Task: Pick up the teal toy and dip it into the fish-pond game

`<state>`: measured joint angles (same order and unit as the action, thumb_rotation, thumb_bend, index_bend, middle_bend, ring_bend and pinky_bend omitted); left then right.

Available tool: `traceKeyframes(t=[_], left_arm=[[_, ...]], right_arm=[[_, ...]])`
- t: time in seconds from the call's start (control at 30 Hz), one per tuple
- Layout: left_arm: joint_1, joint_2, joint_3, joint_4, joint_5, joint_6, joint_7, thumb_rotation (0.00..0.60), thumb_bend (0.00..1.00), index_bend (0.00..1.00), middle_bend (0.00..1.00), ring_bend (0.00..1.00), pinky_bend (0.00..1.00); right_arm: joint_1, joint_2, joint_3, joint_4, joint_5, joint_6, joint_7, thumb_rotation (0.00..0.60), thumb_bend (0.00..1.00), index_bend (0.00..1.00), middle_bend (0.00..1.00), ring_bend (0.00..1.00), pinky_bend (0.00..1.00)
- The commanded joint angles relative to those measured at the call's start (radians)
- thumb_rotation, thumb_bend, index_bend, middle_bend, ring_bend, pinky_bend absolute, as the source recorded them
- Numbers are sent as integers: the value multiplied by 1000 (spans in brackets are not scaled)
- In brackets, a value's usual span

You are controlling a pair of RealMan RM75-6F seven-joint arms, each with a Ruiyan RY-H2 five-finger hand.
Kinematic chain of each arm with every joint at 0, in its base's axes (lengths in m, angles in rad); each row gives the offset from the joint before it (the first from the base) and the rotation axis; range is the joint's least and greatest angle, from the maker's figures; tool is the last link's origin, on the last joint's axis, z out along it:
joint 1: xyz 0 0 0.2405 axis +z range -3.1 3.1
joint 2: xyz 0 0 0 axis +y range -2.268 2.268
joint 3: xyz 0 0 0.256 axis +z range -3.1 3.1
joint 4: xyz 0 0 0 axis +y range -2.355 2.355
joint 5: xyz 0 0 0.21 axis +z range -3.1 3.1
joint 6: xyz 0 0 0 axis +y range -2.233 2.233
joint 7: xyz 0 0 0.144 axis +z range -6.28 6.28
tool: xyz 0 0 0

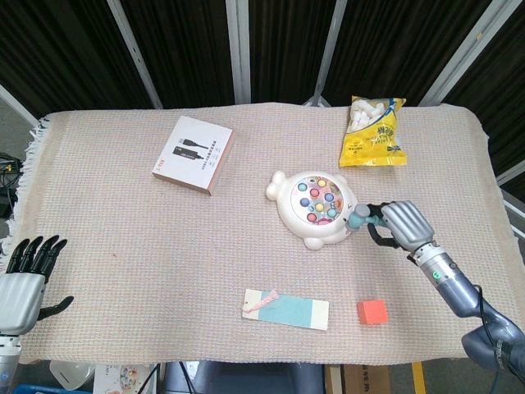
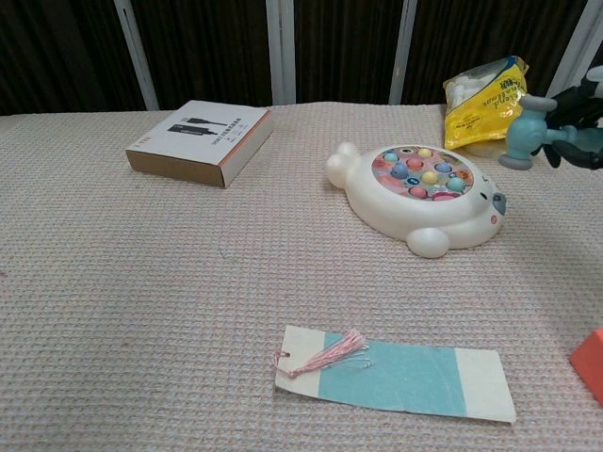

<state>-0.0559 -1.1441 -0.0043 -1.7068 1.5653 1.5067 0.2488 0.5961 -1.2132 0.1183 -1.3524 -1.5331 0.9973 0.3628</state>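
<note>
My right hand pinches the teal toy, held in the air just beside the fish-pond game's right edge. My left hand hovers spread at the table's corner. The box's lettering is unreadable.

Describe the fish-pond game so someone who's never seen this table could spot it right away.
On the beige woven table mat, look near the middle, below the yellow snack bag and right of the flat cardboard box. The fish-pond game is a white, animal-shaped plastic toy. Its round top, dotted with small multicoloured round pieces, sets it apart from everything nearby.
</note>
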Motion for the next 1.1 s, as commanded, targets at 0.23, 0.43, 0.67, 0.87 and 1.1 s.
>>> traceKeyframes(t=[0.23, 0.43, 0.67, 0.87, 1.1], left_arm=[[-4, 1, -2, 7, -7, -6, -9, 600, 110, 99, 58, 0, 0], [-12, 1, -3, 3, -7, -15, -3, 600, 110, 98, 58, 0, 0], [-14, 1, -4, 2, -13, -18, 0, 600, 110, 98, 58, 0, 0], [-11, 0, -2, 5, -19, -17, -3, 600, 110, 98, 57, 0, 0], [-9, -1, 0, 5, -21, -16, -2, 600, 111, 98, 57, 0, 0]], right_arm=[[56, -128, 56, 61, 68, 3, -182, 600, 783, 901, 784, 650, 554], [75, -194, 58, 107, 77, 13, -271, 600, 785, 905, 787, 652, 554], [97, -239, 57, 145, 88, 0, -318, 600, 785, 912, 790, 656, 554], [106, -258, 51, 178, 96, -11, -329, 600, 788, 913, 790, 657, 554], [110, -274, 45, 213, 106, -22, -326, 600, 793, 916, 790, 659, 554]])
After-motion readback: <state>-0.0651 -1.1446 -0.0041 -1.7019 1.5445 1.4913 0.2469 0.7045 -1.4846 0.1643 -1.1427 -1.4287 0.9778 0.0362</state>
